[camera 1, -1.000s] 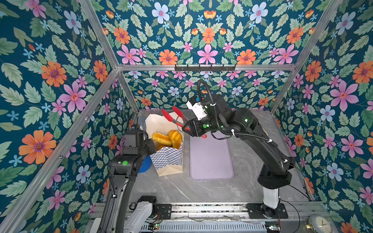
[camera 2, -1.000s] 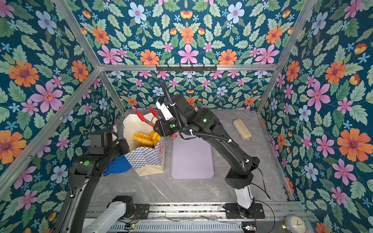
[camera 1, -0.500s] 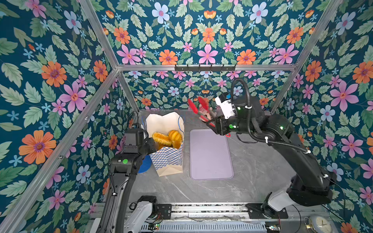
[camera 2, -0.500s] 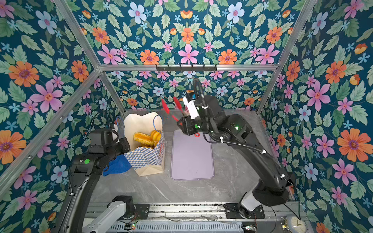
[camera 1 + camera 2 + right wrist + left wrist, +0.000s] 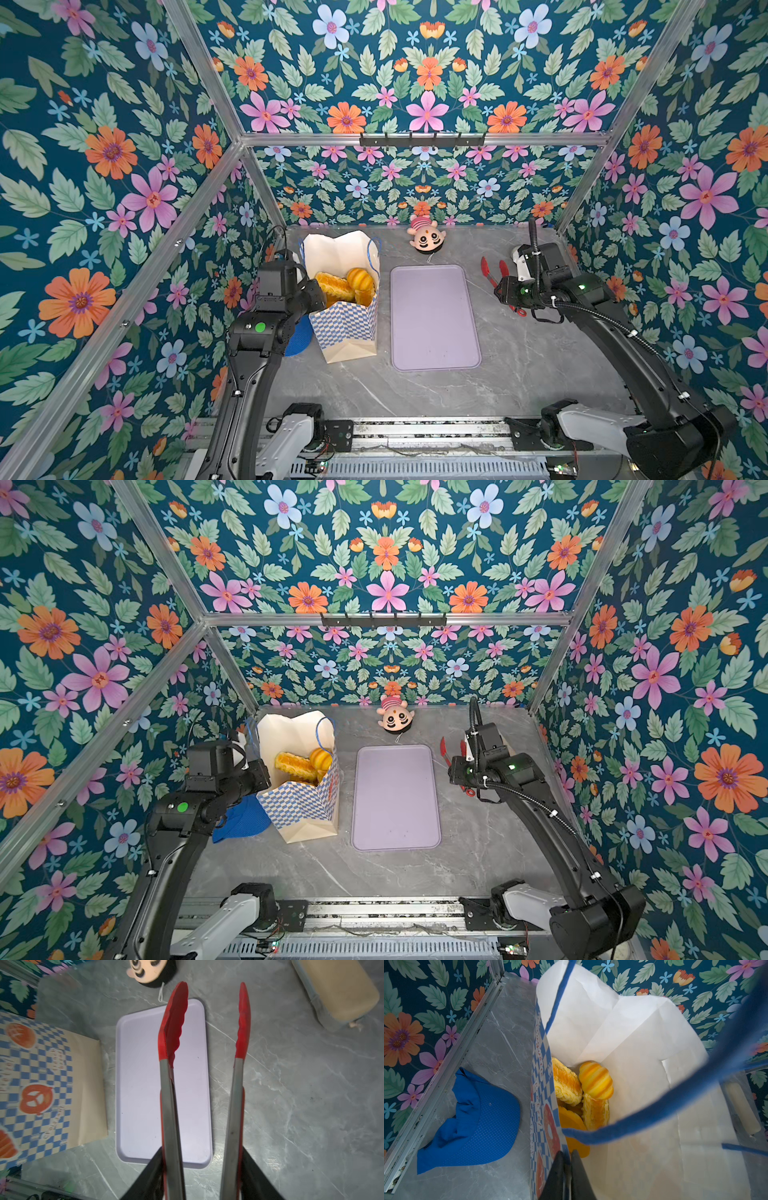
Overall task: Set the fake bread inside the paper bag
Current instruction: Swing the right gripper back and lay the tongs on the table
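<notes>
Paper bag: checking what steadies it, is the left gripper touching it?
Touching. The left wrist view shows the left gripper shut on the paper bag, its checkered wall pinched between the jaws.

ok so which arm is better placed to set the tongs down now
Right. The right pincer is holding the tongs, above the table beside the tray, while the left pincer is pinching the rim of the paper bag.

Left pincer [image 5: 566,1156] clamped tight; right pincer [image 5: 202,1167] half-spread.
</notes>
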Tool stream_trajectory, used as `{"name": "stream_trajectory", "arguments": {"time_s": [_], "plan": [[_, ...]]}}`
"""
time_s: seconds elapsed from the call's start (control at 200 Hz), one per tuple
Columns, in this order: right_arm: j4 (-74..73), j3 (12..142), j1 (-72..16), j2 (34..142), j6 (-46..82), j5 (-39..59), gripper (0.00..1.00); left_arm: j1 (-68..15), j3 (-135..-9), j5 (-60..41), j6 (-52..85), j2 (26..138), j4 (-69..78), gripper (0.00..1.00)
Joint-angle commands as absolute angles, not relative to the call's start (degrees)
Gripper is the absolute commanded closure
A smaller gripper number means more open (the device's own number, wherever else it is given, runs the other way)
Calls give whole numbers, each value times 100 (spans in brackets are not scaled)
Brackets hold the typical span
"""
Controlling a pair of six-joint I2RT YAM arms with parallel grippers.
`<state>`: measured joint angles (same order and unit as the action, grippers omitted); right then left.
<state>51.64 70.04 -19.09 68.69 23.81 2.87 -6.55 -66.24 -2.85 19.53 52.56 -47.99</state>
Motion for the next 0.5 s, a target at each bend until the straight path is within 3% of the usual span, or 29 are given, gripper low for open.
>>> {"name": "stream_trajectory", "arguments": {"time_s": [0.0,0.495], "plan": [[4692,6681,-1832,7015,2358,197,47,-650,-6625,-330,1977,5244,-4623,88],[4079,5894,-1626,7932,2482,175,44,-650,-6544,-283,1978,5149,-4646,88]]}}
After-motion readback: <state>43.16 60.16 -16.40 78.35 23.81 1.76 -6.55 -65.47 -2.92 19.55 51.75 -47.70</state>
